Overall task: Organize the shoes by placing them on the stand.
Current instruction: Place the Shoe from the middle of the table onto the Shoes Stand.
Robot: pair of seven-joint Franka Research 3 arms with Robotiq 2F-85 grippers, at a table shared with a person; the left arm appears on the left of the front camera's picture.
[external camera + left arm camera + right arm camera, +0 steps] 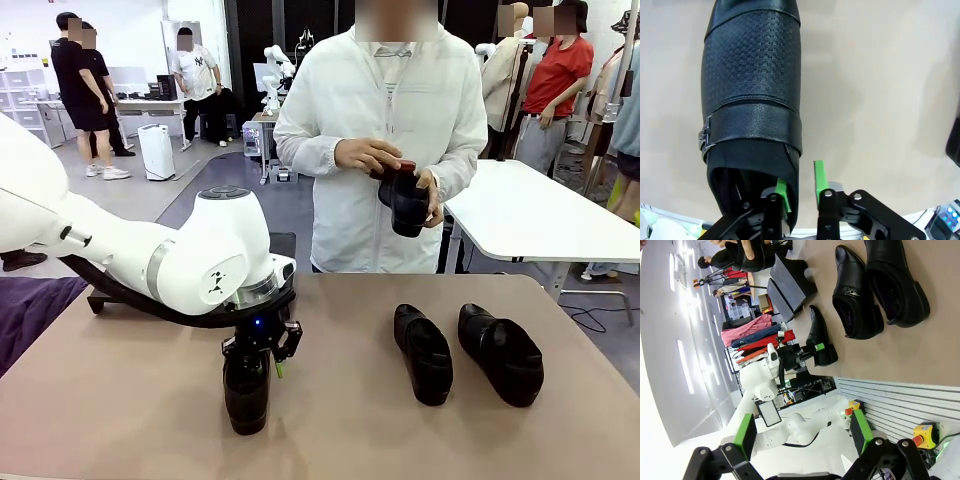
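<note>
On the tan table [330, 440], the left gripper [800, 176] is straddling the heel wall of a shoe [246, 390] at seven o'clock. I cannot tell whether it is pinching yet. The right gripper [802, 432] is gaping empty. This looks like the pick-up step, and the next move is calling for a firm lift to the stand [785, 292] at eleven o'clock.

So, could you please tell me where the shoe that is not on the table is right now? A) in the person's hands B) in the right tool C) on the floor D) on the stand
A: the person's hands hold a black shoe at chest height, beyond the far edge of the table.
</note>
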